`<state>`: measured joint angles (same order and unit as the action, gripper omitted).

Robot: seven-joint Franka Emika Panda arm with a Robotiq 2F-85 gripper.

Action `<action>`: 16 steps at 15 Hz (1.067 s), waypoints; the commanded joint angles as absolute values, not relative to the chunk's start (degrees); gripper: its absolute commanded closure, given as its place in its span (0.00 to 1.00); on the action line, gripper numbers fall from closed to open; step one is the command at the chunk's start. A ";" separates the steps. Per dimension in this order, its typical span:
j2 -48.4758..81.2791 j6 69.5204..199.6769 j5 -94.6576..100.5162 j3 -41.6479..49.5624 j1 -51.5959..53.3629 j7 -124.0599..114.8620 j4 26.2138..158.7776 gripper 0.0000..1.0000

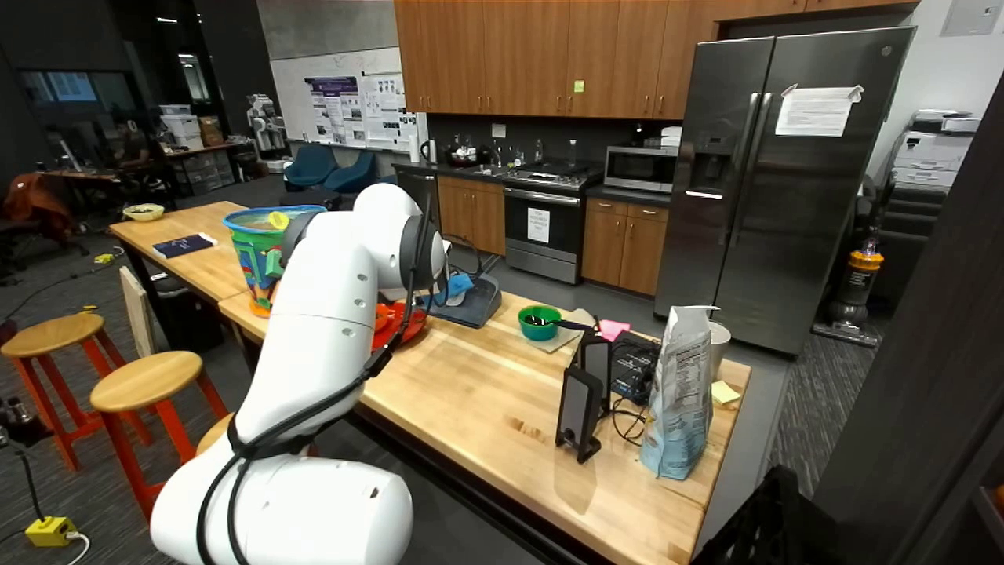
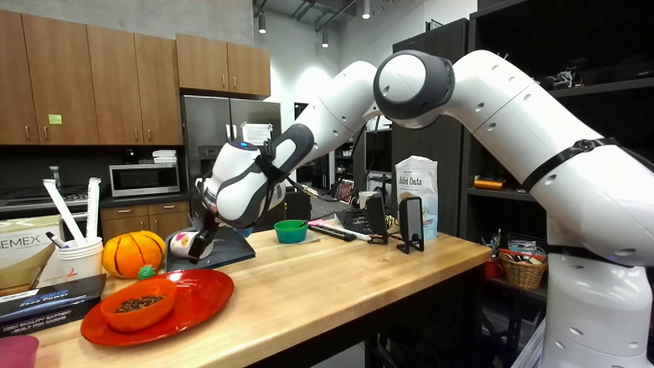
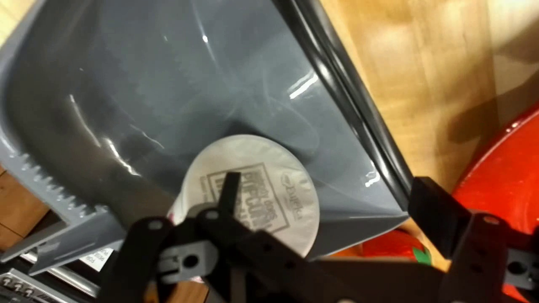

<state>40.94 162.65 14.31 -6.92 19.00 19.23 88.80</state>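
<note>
White tub (image 2: 180,244): resting in the gray dustpan (image 2: 230,251), showing a round printed end; seeing the gripper (image 3: 325,187) just beside, spreading wide, leaving contact unclear; rightward in an exterior view, finding the green bowl (image 2: 291,232), black speakers (image 2: 411,224) and oats bag (image 2: 428,186) on the counter (image 2: 327,276).

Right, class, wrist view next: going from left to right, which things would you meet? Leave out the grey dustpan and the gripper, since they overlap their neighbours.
Stove knobs → white printed container → partly hidden orange-red object with a green patch → red plate.
</note>
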 commanded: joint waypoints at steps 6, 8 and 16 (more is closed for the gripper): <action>43.73 163.88 19.13 0.86 22.06 10.01 84.04 0.00; 44.08 164.94 21.18 4.70 24.22 5.40 83.37 0.00; 43.98 168.15 27.50 21.21 35.75 -14.59 84.72 0.00</action>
<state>43.87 166.96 24.86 15.99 31.92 -8.34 84.10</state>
